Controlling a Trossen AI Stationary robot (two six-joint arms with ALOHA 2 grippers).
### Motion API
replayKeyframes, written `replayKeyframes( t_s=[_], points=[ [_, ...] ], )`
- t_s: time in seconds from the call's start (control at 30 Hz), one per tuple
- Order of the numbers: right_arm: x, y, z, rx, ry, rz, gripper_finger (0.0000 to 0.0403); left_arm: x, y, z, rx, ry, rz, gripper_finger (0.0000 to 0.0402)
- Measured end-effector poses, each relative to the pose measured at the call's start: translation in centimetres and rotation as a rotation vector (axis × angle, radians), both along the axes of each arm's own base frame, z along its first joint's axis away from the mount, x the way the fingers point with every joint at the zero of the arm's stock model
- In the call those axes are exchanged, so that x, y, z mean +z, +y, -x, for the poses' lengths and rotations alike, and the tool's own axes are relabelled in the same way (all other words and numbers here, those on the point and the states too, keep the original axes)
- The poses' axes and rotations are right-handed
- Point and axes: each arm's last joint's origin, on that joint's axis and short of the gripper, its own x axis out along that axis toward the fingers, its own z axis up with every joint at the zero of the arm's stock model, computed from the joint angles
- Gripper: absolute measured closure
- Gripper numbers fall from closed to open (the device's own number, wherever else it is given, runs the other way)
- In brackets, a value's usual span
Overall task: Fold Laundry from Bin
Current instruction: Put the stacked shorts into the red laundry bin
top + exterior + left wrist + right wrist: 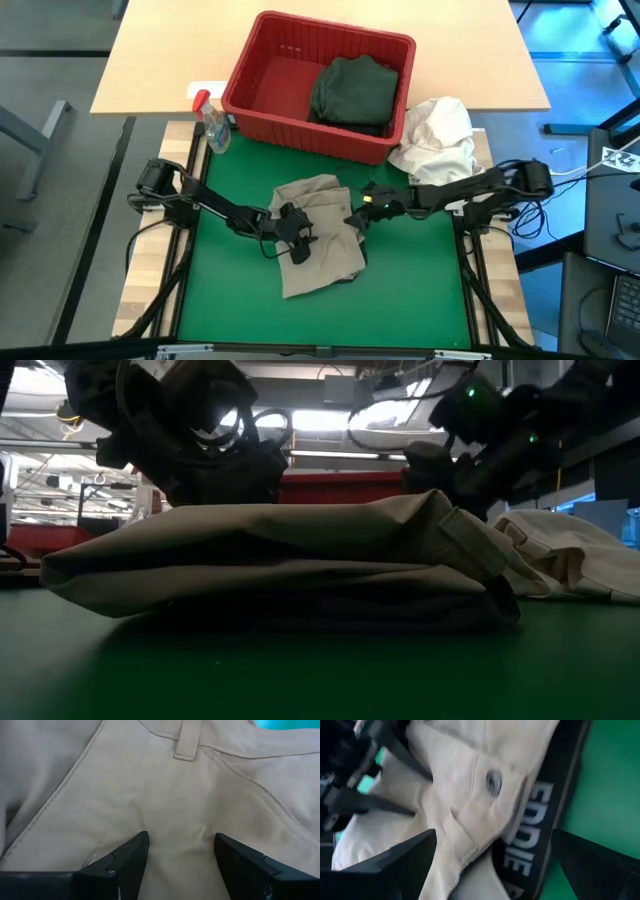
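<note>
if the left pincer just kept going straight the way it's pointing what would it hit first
Most likely the beige trousers. The left pincer is open, and the cloth fills the space ahead of its fingers, near a belt loop. How close the cloth already is cannot be told.

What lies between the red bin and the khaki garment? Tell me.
Nothing: in the high view only bare green mat separates the red bin from the khaki garment. The white cloth bundle sits off to the side.

My two arms: dark, slim, jointed links trailing black cables at frame left and right, a green light on my right arm, and wedge-shaped matte black fingers on each gripper.
</note>
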Motion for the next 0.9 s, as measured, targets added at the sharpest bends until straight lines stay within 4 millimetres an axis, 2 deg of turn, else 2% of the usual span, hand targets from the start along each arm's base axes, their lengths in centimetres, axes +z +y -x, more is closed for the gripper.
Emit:
replayKeyframes(
  t_s=[0.2, 0.33, 0.53, 0.67, 0.9],
  points=[
    [-2.8, 0.0, -0.8, 0.001, 0.067, -0.035, 0.0007, -0.7, 0.0, -0.1, 0.007, 0.016, -0.018, 0.0176],
    [-3.4, 0.0, -0.9, -0.013, 0.093, -0.049, 0.0005, -0.7, 0.0, -0.1, 0.008, 0.015, -0.021, 0.0176],
    [-3.1, 0.1, -0.9, -0.001, 0.076, -0.065, 0.0013, -0.7, 0.0, -0.1, 0.009, 0.016, -0.026, 0.0176],
    [-3.4, -0.1, -0.7, -0.038, 0.124, -0.077, 0.0013, -0.7, -0.1, -0.1, -0.003, 0.014, -0.043, 0.0176],
    [-5.6, 0.0, -1.2, -0.02, 0.151, -0.129, 0.0013, -0.7, -0.1, -0.1, -0.008, 0.017, -0.05, 0.0176]
  ],
)
